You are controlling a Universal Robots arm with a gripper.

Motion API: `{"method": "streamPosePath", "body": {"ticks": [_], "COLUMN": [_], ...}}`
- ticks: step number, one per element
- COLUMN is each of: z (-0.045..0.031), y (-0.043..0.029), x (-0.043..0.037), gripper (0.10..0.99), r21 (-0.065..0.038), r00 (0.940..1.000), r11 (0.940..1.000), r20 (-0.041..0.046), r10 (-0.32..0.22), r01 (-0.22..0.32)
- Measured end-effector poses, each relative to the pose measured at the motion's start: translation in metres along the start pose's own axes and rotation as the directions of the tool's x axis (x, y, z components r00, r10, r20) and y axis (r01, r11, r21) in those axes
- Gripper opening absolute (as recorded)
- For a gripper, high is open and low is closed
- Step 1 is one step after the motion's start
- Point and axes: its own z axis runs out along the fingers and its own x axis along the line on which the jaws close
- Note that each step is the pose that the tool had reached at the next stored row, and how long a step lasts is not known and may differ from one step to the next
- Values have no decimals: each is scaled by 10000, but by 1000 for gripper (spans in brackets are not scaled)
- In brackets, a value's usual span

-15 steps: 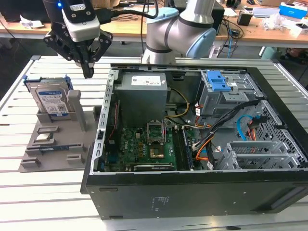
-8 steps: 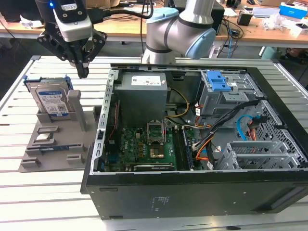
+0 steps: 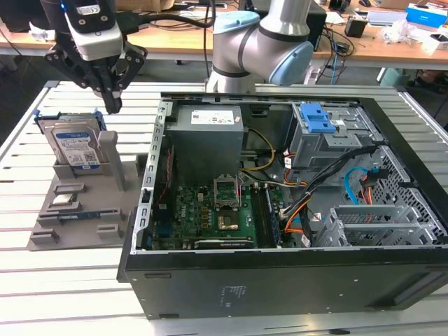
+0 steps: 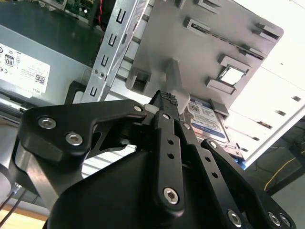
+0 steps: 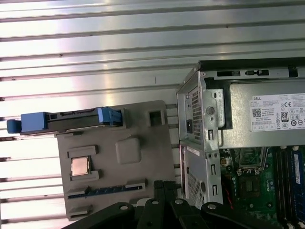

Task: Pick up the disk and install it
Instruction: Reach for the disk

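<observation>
The disk stands upright in the holder at the exterior view's left. The claw hovers higher than it and off to its right, pressed together and empty. It should spread and centre across the disk's faces before descending.

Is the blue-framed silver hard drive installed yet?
No. The hard drive stands upright in the grey plastic holder, outside the black computer case.
</observation>
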Motion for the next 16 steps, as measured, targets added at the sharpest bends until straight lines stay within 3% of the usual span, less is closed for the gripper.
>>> {"method": "streamPosePath", "body": {"ticks": [16], "z": [-5], "y": [-15], "x": [204], "gripper": [106], "r21": [0], "r00": [10000], "r11": [10000], "r20": [0], "r10": [0], "r01": [0]}}
